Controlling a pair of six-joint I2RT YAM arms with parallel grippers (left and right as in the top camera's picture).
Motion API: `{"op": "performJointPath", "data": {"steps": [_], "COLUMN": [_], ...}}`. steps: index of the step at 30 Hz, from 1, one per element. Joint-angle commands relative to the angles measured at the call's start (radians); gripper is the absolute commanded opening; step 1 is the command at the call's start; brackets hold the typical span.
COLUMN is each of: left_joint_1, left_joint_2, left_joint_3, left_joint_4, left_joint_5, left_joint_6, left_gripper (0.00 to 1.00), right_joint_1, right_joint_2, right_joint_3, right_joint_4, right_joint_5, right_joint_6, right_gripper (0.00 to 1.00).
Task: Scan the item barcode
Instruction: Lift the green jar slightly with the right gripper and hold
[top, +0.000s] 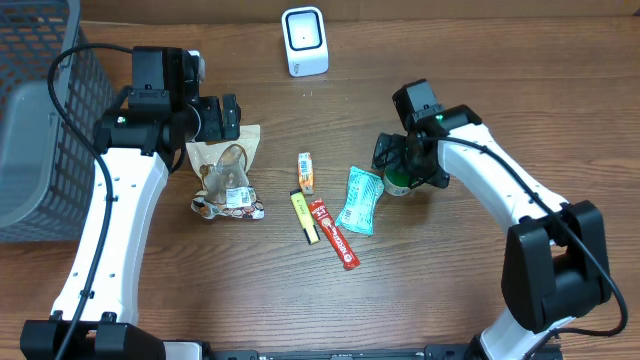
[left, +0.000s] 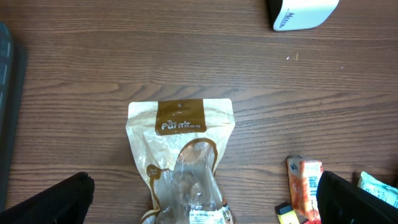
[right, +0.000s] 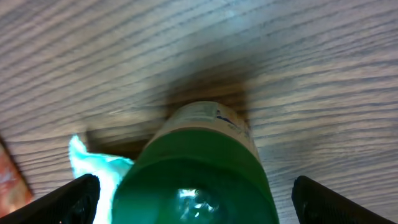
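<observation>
- Observe the green bottle first: it fills the lower centre of the right wrist view, with its pale end pointing away from the lens.
- Note the right gripper: its jaws stand fully apart, one dark finger on each side of the bottle. A gap shows on both sides, so nothing is gripped.
- Locate the white scanner at the far centre of the table. The bottle lies well apart from it, nearer the robot and to the right.
- Note the left gripper: its jaws are also spread wide and hold nothing. It hovers nearer the robot than the scanner and to the left, above a brown and clear snack pouch.
- Find the teal sachet nearer the robot than the scanner and slightly right, just beside the bottle.
- Find the orange packet, the yellow item and the red stick pack almost straight toward the robot from the scanner, well apart from it.
- Find the grey mesh basket far to the left of the scanner, at the table edge.
</observation>
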Motion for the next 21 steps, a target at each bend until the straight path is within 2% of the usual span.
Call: {"op": "performJointPath", "data": {"steps": [1,7,14,21], "left_joint_1": [-0.001,-0.001,-0.001,-0.001], "left_joint_2": [0.007,0.007,0.007,0.007], "left_joint_3": [0.006,0.006,0.006,0.006], "left_joint_4": [0.003,0.003,0.003,0.003], "left_joint_5": [0.004,0.004,0.004,0.004], "left_joint_6": [-0.006,-0.006,-0.006,-0.006], "left_gripper": [1.00,1.00,1.00,1.00], "right_joint_1": [0.004,0.000,-0.040,-0.062], "right_joint_2": [-0.004,-0.004,-0.004,-0.004], "right_joint_3": [-0.037,-0.051,-0.025,0.000], "right_joint_4": [0.034,0.047,0.011,-0.025], "right_joint_5": [0.040,0.115,0.113,0.045], "right_joint_6": [0.000,0.000,-0.001,-0.042], "right_gripper": [1.00,0.97,0.84,0.84]}}
